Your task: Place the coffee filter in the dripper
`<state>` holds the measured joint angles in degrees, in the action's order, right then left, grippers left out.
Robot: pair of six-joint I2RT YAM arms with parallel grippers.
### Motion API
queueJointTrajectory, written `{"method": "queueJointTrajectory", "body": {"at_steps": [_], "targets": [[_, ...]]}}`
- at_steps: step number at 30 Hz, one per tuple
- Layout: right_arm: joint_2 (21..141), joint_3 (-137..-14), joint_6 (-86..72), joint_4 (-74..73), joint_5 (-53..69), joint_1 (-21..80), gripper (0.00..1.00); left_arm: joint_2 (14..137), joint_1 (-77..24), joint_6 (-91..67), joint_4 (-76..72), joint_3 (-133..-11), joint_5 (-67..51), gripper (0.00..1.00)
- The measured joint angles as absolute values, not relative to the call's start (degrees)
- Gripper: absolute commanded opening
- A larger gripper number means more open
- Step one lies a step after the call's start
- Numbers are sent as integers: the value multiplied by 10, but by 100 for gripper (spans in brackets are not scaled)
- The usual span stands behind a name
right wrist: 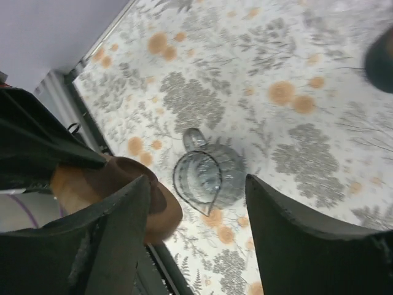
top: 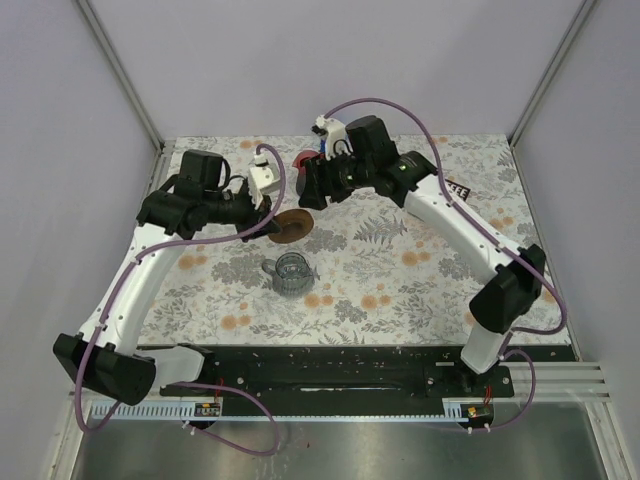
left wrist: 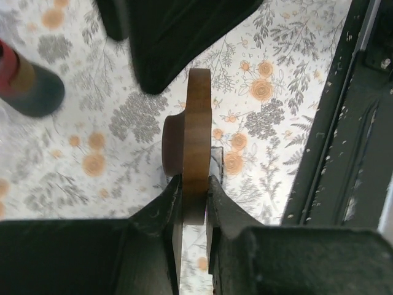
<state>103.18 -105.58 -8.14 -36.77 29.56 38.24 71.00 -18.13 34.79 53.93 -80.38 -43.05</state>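
Note:
The coffee filter (top: 293, 226) is a brown dish-shaped piece held above the table, left of centre. My left gripper (top: 268, 228) is shut on it. In the left wrist view the filter (left wrist: 198, 123) stands edge-on, pinched between both fingers of the left gripper (left wrist: 193, 184). The dripper (top: 290, 272), clear and ribbed with a small handle, stands upright on the floral table just below the filter. My right gripper (top: 308, 185) hovers just behind the filter, open and empty. In the right wrist view the right gripper (right wrist: 198, 181) frames the dripper (right wrist: 199, 178), with the filter (right wrist: 156, 206) at its left finger.
A dark, red-topped object (top: 303, 160) stands behind the right gripper; it shows as a dark object (left wrist: 27, 80) in the left wrist view. A black lettered card (top: 458, 190) lies at the right. A black rail (top: 330, 365) runs along the near table edge.

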Motion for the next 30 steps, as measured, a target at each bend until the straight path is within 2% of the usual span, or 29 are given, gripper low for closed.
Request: {"method": "queueJointTrajectory", "body": {"at_steps": [1, 6, 10, 13, 17, 20, 26, 28, 30], "targets": [[1015, -1047, -78, -367, 260, 382, 81, 712, -180, 316, 533, -799, -425, 0], [931, -998, -56, -346, 135, 382, 80, 717, -159, 170, 506, -774, -428, 0], [880, -947, -18, -307, 66, 413, 82, 718, -100, 65, 478, -755, -477, 0], [882, -938, 17, -290, 40, 465, 99, 722, -64, 5, 462, -752, -517, 0], [918, -951, 36, -287, 34, 499, 98, 734, -58, -45, 444, -743, -566, 0], [954, -973, 37, -289, 20, 498, 84, 738, -58, -63, 440, -735, -583, 0], [979, -981, 39, -298, 11, 497, 65, 739, -56, -79, 430, -735, -597, 0], [979, -983, 40, -298, 19, 497, 47, 739, -55, -83, 425, -735, -600, 0], [979, -984, 38, -297, 32, 498, 22, 740, -55, -87, 417, -735, -600, 0]]}}
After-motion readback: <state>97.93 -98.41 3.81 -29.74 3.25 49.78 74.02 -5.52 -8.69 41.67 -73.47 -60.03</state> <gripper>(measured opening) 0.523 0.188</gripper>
